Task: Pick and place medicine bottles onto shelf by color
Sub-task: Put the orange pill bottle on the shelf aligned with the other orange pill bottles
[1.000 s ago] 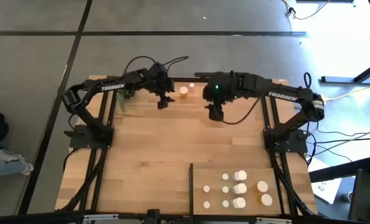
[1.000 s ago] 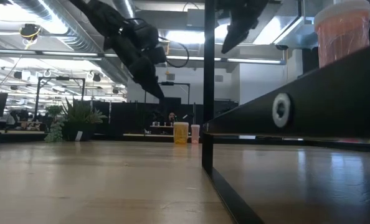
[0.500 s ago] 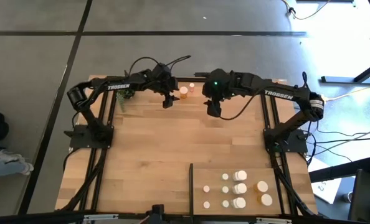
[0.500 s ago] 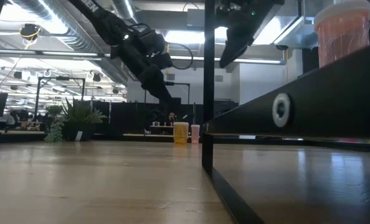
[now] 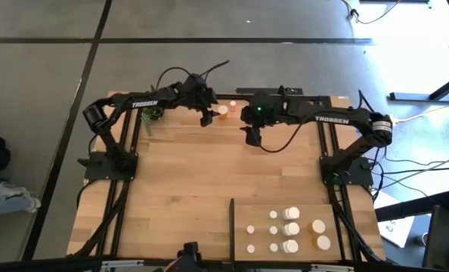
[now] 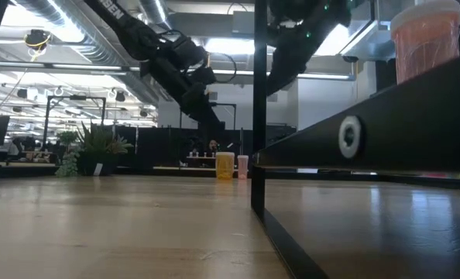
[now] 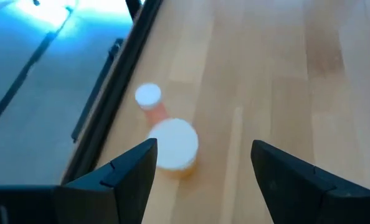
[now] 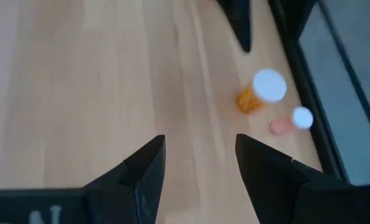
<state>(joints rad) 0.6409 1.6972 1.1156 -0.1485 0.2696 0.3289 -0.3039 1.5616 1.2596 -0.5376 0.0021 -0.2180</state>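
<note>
Moved closer since a second ago: left gripper (image 5: 206, 119) now just beside the two bottles at the far edge of the table (image 5: 179, 181), and right gripper (image 5: 252, 136) slid toward them from the other side. Both up in the air in the low view, left gripper (image 6: 212, 124) a bit lower than the right one (image 6: 275, 81). Big orange bottle (image 5: 223, 111) with a white cap standing upright near the far edge, also seen from the left wrist (image 7: 174, 145) and the right wrist (image 8: 260, 92). Small pinkish bottle (image 5: 233, 105) with a white cap just beside it, closer to the edge, not clear if touching; seen again at (image 7: 150, 99) and (image 8: 291, 122). Both still far from the shelf (image 5: 357, 227). Left fingers (image 7: 124, 180) apart, holding nothing, with the big orange bottle showing between them but lower down on the wood. Right fingers (image 8: 139, 174) apart too, holding nothing, only bare wood between them. Shelf at the near right corner, with a thin black strip (image 5: 232, 227) along its left side. Up on the shelf: small white bottles (image 5: 273, 230) in two short rows, bigger white bottles (image 5: 290, 228) next to them, and orange bottles (image 5: 317, 233) at the right end. Little green plant (image 5: 150, 115) at the far left of the table, beside the left arm.
</note>
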